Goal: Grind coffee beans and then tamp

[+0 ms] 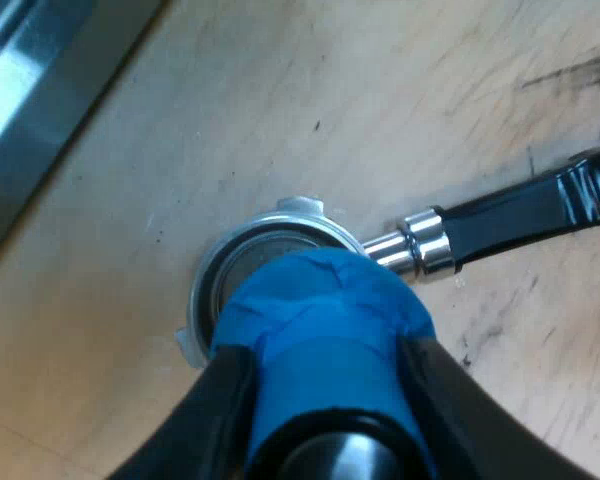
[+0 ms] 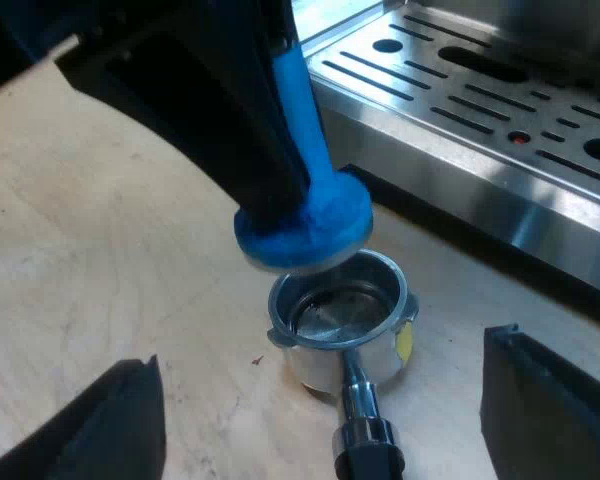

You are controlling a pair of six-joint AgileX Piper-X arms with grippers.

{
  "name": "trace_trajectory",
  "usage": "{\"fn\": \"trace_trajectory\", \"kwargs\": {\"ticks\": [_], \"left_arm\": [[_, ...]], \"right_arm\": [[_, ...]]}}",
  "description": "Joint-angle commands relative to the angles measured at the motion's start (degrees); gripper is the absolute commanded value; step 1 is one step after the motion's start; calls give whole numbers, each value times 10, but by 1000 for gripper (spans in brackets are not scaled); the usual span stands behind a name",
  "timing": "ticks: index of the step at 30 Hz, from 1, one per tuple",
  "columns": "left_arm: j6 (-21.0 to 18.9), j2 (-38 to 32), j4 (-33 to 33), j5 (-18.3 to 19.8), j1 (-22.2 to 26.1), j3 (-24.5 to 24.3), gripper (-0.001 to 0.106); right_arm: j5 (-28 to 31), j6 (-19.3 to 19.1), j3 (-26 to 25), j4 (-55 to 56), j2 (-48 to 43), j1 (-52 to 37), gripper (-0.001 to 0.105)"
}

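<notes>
1. Over the holder (image 1: 420,243) lying on the wooden surface (image 1: 280,100), my left hand (image 1: 325,395) is clenched on the blue tamper (image 1: 320,300), whose face sits just above the basket rim and off-centre.
2. My right hand (image 2: 322,350) is released, spread wide either side of the holder's handle.
3. I should centre and level the tamper, then press straight down. Bracing the handle would likely stop the holder tipping.

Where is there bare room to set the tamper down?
Bare wooden table lies open beyond the metal holder, away from the espresso machine. Crowded: the strip between holder and machine, and above the holder, where the left tool holds the blue tamper.
</notes>
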Motion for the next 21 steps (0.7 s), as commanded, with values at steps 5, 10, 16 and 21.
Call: {"fn": "trace_trajectory", "kwargs": {"ticks": [5,10,16,21], "left_arm": [[-8,16,-21,-12,-1,-5,0],[-8,26,-25,-24,-1,-5,0],[-8,40,-33,-19,-1,-5,0],[-8,52,-36,-10,-1,-5,0]], "right_arm": [[3,-7,-2,-6,-5,1,67],[3,-7,-2,-6,-5,1,67],[3,-7,-2,-6,-5,1,67],[3,-7,-2,-6,-5,1,67]]}}
